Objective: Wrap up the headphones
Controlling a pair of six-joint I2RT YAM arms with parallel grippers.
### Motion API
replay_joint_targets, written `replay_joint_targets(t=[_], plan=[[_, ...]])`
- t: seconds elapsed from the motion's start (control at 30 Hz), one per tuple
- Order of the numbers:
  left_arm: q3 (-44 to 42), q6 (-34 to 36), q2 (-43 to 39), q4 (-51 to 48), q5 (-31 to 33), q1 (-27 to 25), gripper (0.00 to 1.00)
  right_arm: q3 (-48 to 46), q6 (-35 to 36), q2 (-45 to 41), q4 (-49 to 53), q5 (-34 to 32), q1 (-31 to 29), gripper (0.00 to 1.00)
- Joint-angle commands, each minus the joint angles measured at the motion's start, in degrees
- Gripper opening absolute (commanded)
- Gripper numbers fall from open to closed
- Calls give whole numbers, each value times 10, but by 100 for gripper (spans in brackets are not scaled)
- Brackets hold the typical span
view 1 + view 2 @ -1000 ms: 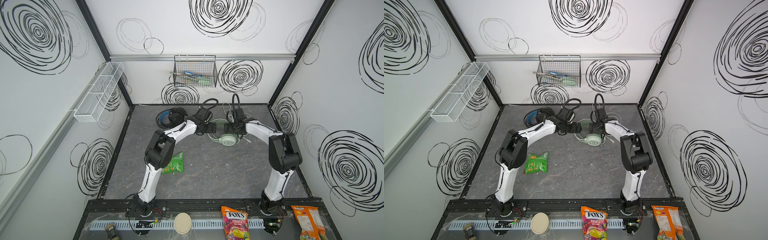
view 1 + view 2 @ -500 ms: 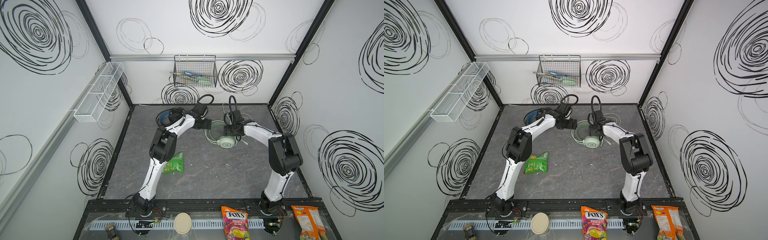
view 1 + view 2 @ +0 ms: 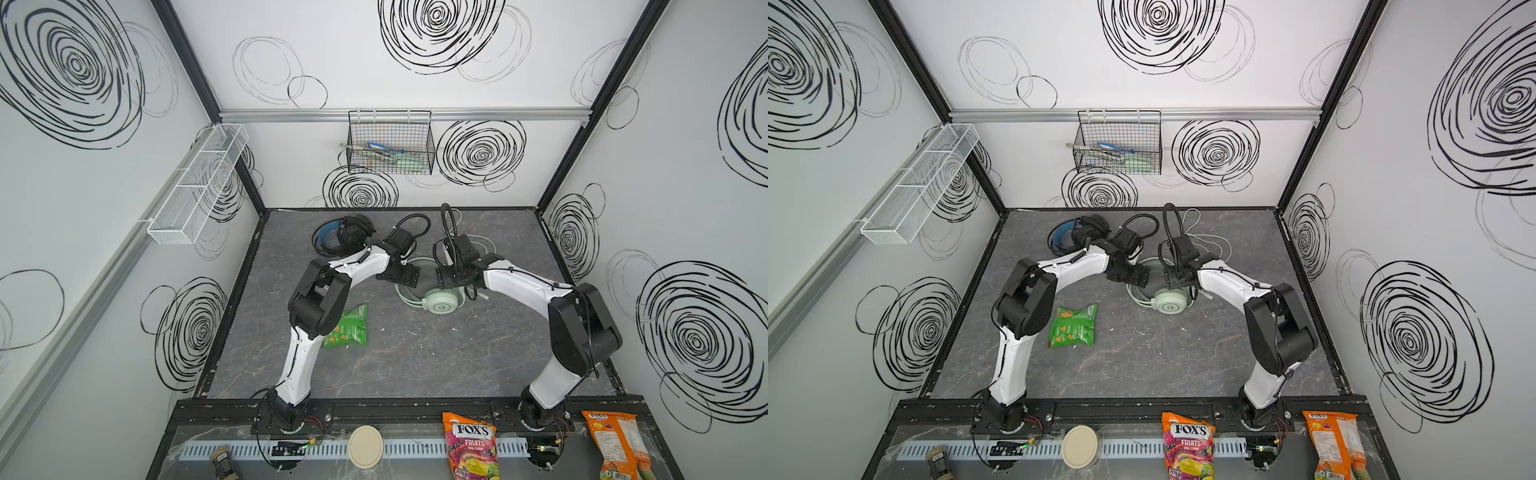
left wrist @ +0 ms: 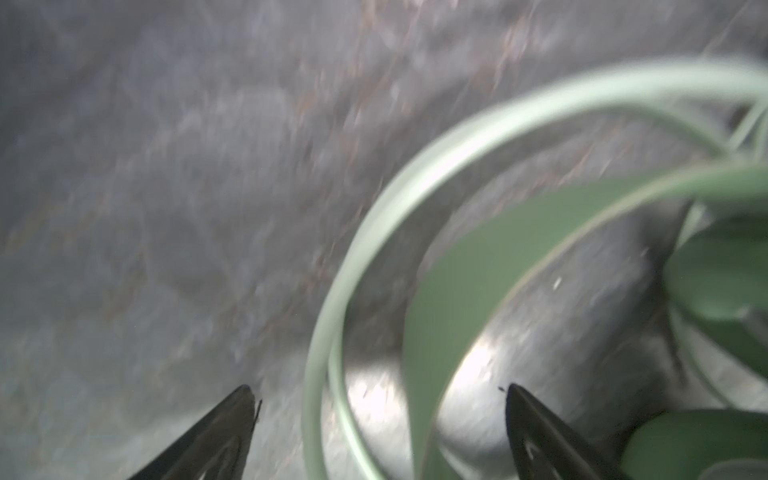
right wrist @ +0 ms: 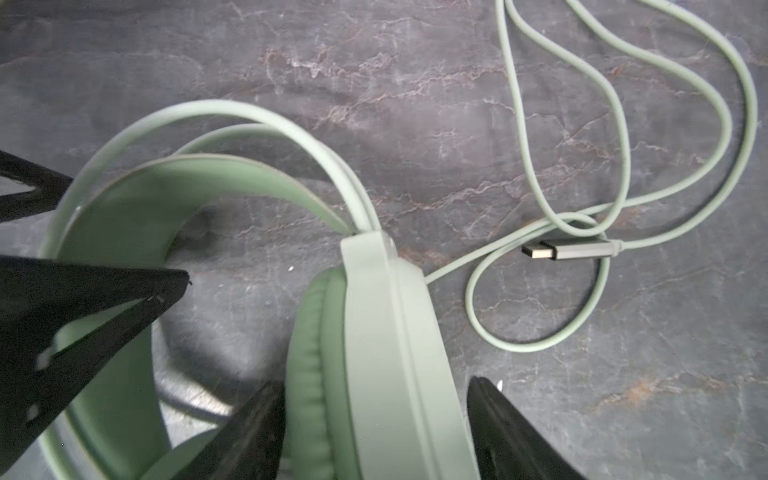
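So far nothing is wound: my right pincer (image 5: 374, 384) straddles the mint headset (image 3: 442, 300) mid-table, whether clamped I cannot tell, my left pincer (image 4: 380, 388) gapes over its headband (image 4: 478, 270), its cable (image 5: 615, 124) sprawls loose, and the black headset (image 3: 349, 239) waits behind.

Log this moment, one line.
left end effector: open, over green headset band | right end effector: astride earcup | black headset: rear
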State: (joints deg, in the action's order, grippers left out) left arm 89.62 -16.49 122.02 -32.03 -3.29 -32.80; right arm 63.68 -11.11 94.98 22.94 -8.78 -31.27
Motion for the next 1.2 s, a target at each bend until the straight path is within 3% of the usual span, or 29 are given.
replay_joint_targets(t=[0.0,0.13,0.4,0.57,0.67,0.8,1.0,1.17], plan=[[-55,2,-48,28,23,-3,98,-17,-12,-29,19,7,-29,73],[-119,-7,-86,65,26,-5,94,-21,-22,-36,22,9,-49,78],[-143,-31,-106,75,19,-8,81,8,-31,-30,38,21,-29,91],[-220,-67,-163,86,21,-30,81,37,-31,-31,57,22,-21,94],[-261,-103,-198,107,6,-34,92,45,-37,-36,63,24,-17,95],[-222,-83,-183,86,16,-22,100,63,-43,-43,78,29,-16,95],[-146,-46,-121,56,21,7,99,103,-38,-73,108,9,-14,96],[-140,-28,-95,26,55,-10,92,104,-38,-116,105,-6,-10,97]])
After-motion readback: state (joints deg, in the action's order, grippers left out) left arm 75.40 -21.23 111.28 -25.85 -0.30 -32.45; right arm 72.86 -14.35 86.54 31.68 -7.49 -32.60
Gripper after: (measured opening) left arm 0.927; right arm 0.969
